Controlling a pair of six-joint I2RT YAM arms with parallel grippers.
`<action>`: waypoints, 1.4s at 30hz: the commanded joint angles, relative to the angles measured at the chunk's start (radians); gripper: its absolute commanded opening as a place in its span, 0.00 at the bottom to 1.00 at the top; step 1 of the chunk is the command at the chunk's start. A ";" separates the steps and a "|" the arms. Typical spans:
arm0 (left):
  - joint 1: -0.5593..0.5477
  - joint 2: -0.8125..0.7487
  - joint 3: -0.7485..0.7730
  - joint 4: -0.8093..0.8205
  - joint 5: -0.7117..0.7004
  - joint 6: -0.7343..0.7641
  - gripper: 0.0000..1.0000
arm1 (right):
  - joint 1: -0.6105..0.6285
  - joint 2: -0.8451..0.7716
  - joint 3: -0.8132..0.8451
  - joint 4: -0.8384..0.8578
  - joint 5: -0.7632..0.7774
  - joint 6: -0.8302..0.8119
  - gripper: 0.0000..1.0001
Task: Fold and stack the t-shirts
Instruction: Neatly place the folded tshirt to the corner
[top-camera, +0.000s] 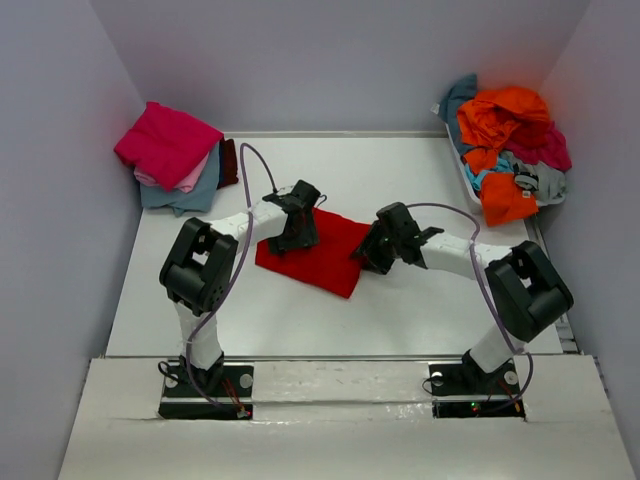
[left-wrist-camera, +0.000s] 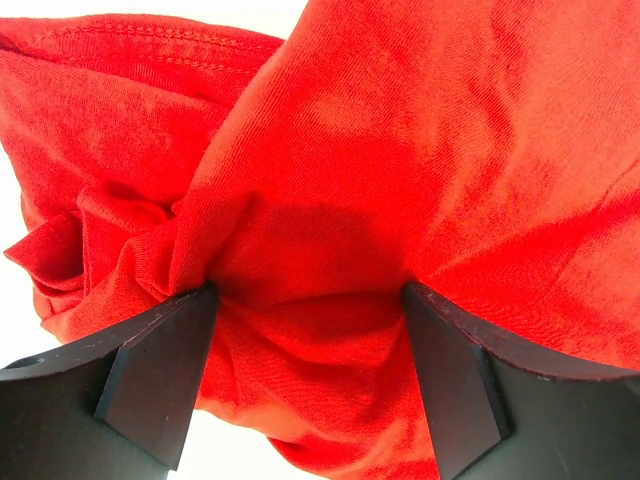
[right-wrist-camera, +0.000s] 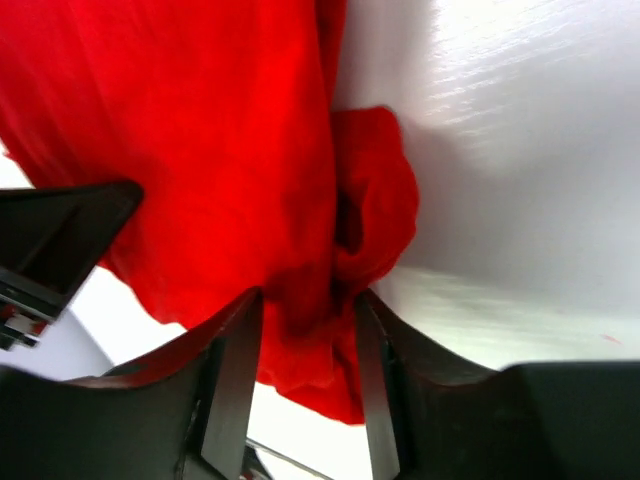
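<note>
Red t-shirt (top-camera: 330, 262): long axis ran far-left to near-right. Bin (top-camera: 463, 176) held crumpled shirts (top-camera: 505, 125). Left gripper (left-wrist-camera: 308, 292) stood open; right gripper (right-wrist-camera: 308, 296) straddled cloth, grip indeterminate.

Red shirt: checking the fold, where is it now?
In the top view the red shirt lies mid-table, between the left gripper and the right gripper, which sit at its opposite edges.

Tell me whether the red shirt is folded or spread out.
Folded: the red t-shirt lies as a compact rectangle, no sleeves spread out, though its edges look bunched.
</note>
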 joint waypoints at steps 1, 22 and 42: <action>0.000 -0.027 0.033 -0.060 -0.011 0.008 0.88 | -0.009 -0.051 0.070 -0.096 0.042 -0.051 0.59; 0.000 -0.015 0.070 -0.072 -0.001 0.015 0.88 | 0.000 0.111 0.168 0.113 -0.208 -0.064 0.25; 0.089 -0.070 -0.019 -0.071 -0.007 0.007 0.88 | 0.009 0.183 0.024 0.153 -0.231 -0.006 0.19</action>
